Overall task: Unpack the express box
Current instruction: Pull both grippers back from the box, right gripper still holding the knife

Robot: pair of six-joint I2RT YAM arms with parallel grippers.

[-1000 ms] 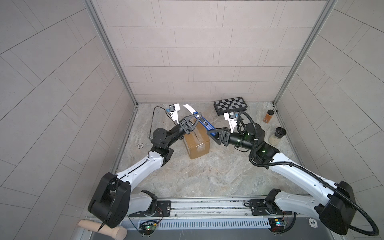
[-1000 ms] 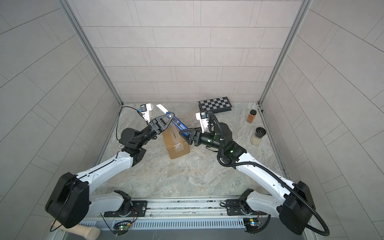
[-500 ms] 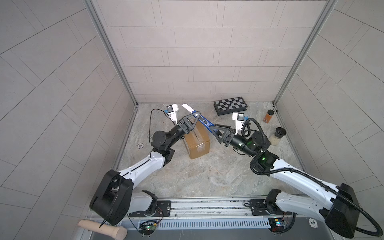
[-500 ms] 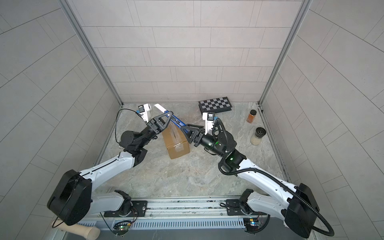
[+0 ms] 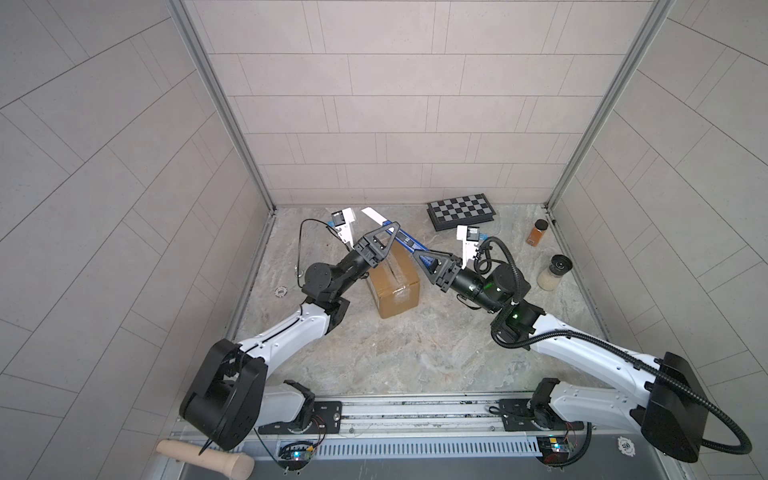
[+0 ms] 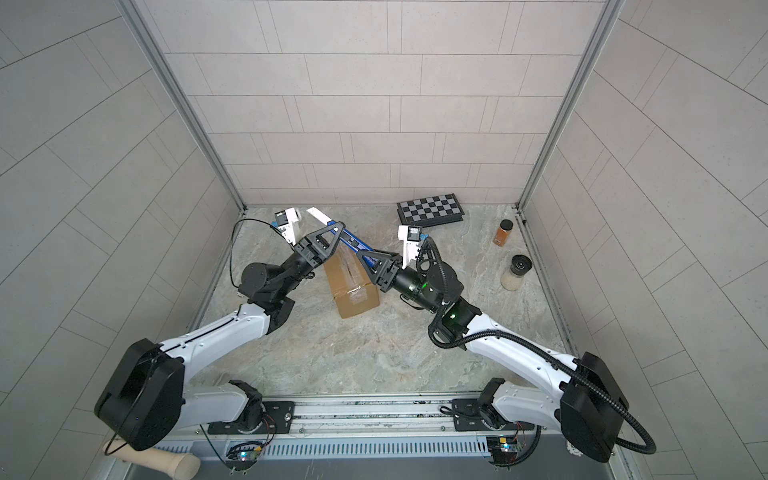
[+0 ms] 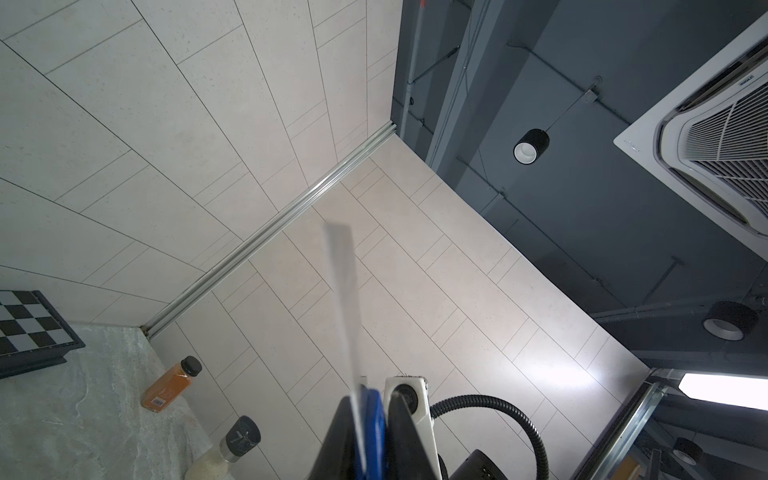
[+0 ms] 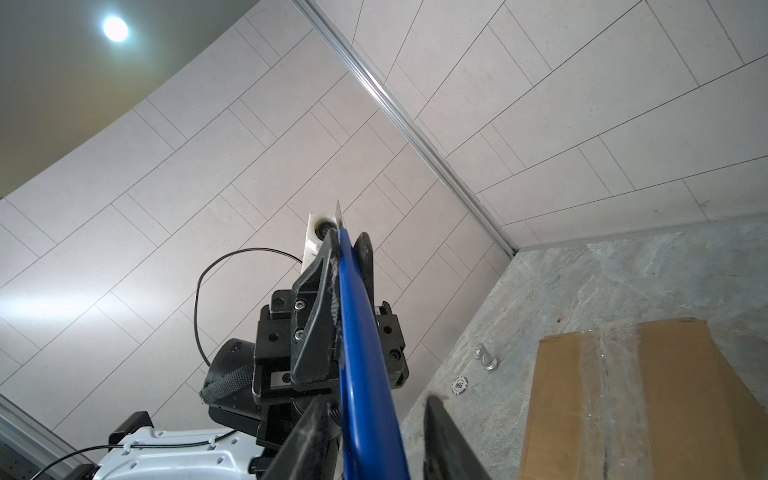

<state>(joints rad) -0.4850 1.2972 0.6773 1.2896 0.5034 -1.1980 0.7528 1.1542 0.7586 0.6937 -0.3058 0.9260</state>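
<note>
The express box (image 5: 395, 286) (image 6: 353, 286), a brown carton with clear tape along its top seam, stands on the marble table between the arms. Over its far end my left gripper (image 5: 392, 227) (image 6: 340, 226) is shut on a knife (image 5: 405, 241) with a blue handle and a white blade (image 5: 373, 216) pointing up and back. In the left wrist view the blue handle (image 7: 372, 415) sits pinched in that gripper (image 7: 370, 395). My right gripper (image 5: 417, 254) (image 8: 374, 409) straddles the handle's lower end, open, with a gap on the side toward the express box (image 8: 665, 395).
At the back lies a black-and-white checkered case (image 5: 461, 211). An orange jar (image 5: 537, 232) and a black-lidded jar of white grains (image 5: 555, 272) stand at the right wall. A poker chip (image 5: 281, 292) lies at the left. A wooden mallet (image 5: 208, 455) rests at the front edge.
My right gripper has risen and come in around the knife's blue handle, its jaws narrowing. The left gripper has kept its hold on the knife and barely moved.
</note>
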